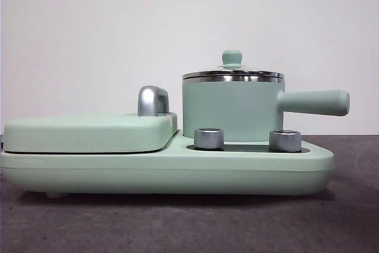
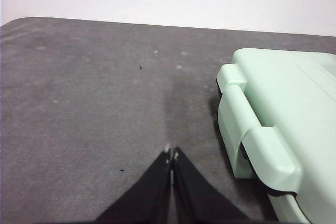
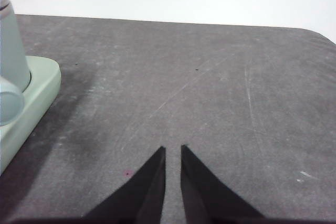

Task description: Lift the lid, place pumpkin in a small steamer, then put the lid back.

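The small steamer (image 1: 232, 111) is a mint-green pot. It sits on the right part of a wide mint-green base (image 1: 166, 170). Its long handle (image 1: 314, 102) sticks straight out to the side. The lid (image 1: 233, 74) is on the pot, with its green knob (image 1: 231, 58) on top. Two shiny steel knobs (image 1: 209, 138) stand on the base just in front of the pot. A big flat green cover (image 1: 89, 132) lies on the other part of the base, and a steel handle (image 1: 153, 100) pokes up on its right end.

The left gripper (image 2: 171, 153) hangs over the dark grey table (image 2: 94, 103). Its two black jaws are pressed together and hold nothing. The flat green cover (image 2: 283, 108) is off to one side of it, near but not touching.

The right gripper (image 3: 172, 148) hangs over the table too. Its jaws have only a thin gap between them and hold nothing. The steamer (image 3: 11, 51) and the corner of the base (image 3: 37, 93) are well off to its side.

No pumpkin shows in any view.
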Available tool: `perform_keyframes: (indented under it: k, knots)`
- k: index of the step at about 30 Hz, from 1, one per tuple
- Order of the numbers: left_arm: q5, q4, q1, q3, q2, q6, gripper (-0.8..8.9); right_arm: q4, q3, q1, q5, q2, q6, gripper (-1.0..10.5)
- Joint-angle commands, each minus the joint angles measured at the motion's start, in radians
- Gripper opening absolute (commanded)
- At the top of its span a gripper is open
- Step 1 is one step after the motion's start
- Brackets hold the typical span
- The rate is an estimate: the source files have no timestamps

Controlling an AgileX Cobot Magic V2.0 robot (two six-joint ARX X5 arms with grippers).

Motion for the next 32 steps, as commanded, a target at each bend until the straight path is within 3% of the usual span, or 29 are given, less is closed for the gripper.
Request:
perform_keyframes:
  k: [1,32]
  knots:
    - [0.002,-0.006,0.002,-0.019,-0.002,0.013,0.06,0.01,-0.005,0.001,0.004,-0.002,-0.008,0.4]
    - [-0.007,-0.006,0.002,-0.019,-0.002,0.035,0.06,0.01,-0.005,0.001,0.004,-0.002,-0.008,0.4]
